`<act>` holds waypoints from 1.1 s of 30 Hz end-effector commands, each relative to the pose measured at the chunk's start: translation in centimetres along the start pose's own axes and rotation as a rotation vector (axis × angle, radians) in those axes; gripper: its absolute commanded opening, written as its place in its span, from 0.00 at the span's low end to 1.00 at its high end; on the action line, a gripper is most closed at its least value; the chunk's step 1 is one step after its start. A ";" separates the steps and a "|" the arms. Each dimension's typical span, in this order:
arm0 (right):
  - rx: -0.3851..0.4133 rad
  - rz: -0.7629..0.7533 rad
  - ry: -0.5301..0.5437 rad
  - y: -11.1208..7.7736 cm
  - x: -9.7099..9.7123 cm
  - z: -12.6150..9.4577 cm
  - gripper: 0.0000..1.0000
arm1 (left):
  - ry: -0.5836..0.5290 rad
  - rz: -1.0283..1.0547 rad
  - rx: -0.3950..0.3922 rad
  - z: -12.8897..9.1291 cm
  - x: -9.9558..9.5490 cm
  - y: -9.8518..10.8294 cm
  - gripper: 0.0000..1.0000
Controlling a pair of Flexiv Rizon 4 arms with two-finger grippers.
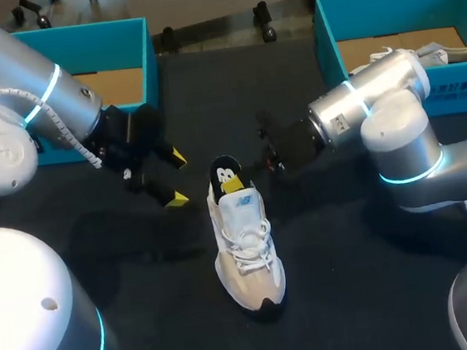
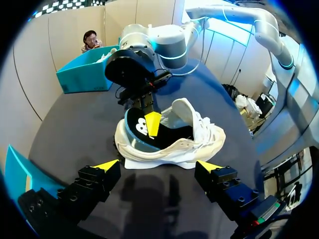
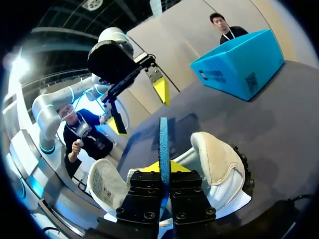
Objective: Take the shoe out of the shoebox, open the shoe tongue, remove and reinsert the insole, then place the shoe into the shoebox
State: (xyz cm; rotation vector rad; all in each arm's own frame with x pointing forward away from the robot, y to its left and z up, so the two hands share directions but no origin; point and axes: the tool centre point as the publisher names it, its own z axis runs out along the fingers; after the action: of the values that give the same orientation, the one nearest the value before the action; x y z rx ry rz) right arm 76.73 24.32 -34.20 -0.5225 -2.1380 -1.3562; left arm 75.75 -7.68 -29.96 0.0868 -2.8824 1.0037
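A white and beige sneaker [image 1: 245,245] lies on the dark table, toe toward the front edge and laces loose. A black insole with a blue edge [image 1: 224,174] stands up out of its heel opening. My right gripper [image 1: 234,185] reaches in from the right and is shut on that insole. In the right wrist view the thin blue insole [image 3: 163,137] stands edge-on between the closed yellow tips of the right gripper [image 3: 164,167], with the sneaker [image 3: 222,164] below. My left gripper [image 1: 175,178] hangs open just left of the heel. Its wrist view shows the left gripper [image 2: 158,165] beside the sneaker [image 2: 194,139], touching nothing.
A teal shoebox [image 1: 141,51] stands at the back left behind my left arm. A second teal shoebox [image 1: 327,35] at the back right holds another white shoe [image 1: 446,54]. Dark tabletop [image 1: 353,279] surrounds the sneaker.
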 end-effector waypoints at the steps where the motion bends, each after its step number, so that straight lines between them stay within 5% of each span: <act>1: 0.004 0.013 0.000 -0.5 0.2 0.4 0.00 | -0.001 0.000 -0.004 0.1 0.0 0.0 1.00; 16: 0.005 0.070 0.005 -2.3 1.3 1.3 0.00 | -0.001 0.000 -0.004 0.1 0.0 0.0 1.00; 18: 0.010 0.059 -0.007 -1.9 1.4 1.0 0.20 | -0.001 0.000 -0.004 0.1 0.0 0.0 1.00; 23: 0.020 0.033 -0.024 -0.8 1.3 0.6 0.35 | -0.001 0.000 -0.004 0.1 0.0 0.0 1.00; 33: 0.030 0.007 -0.034 0.1 0.5 0.3 0.27 | -0.001 0.000 -0.004 0.1 0.0 0.0 1.00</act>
State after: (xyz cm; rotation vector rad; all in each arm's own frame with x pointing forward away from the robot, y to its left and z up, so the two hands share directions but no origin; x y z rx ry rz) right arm 76.08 24.46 -33.84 -0.5462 -2.1762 -1.3258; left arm 75.75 -7.68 -29.96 0.0869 -2.8824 1.0037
